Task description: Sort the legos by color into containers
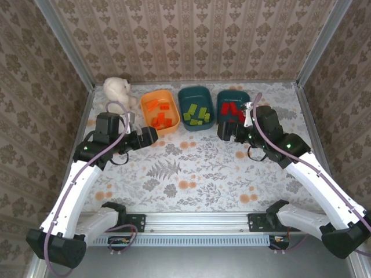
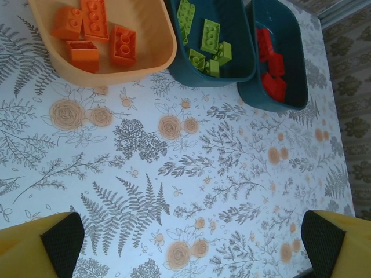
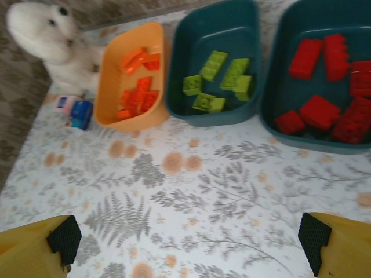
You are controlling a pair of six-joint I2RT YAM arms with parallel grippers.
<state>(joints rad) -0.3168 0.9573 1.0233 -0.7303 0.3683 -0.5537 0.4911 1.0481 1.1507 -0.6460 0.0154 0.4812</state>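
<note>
**Sorting Judged Complete; Both Claws Being Held Open and Empty**

Claw state: the left gripper (image 2: 191, 243) is being held wide open, and nothing is being gripped between its dark pads (image 2: 61, 243). The right gripper (image 3: 188, 240) is being held open in the same way, also empty.

Position of the task's things: the three tubs are being kept in a close row at the far side of the table (image 2: 174, 174).
- The orange bricks (image 3: 138, 95) are being contained in the orange tub (image 3: 107, 87).
- The green bricks (image 3: 223, 72) are being contained in the middle teal tub (image 3: 232, 23).
- The red bricks (image 3: 327, 110) are being contained in the right teal tub (image 3: 278, 69).

One colour only is being observed in each tub.

Relative to the claws, every brick is lying ahead of the fingertips and apart from them. None is being touched. In the overhead view the left claw is being held just short of the orange tub's near rim. The right claw is being held just beside the near rim of the right teal tub.

The step in hand is being judged as the clearing of the arms after the final placement. To do it well:
- Each claw is best lifted before it is drawn back, so that no rim is clipped and no tub is dragged.
- The right side is being rated the tighter clearance.
- The table beneath both arms is worth checking for a stray brick.
- The plush toy (image 3: 49, 35) and the small blue-and-white box (image 3: 81, 113) are being treated as outside the task and are to be left alone.
</note>
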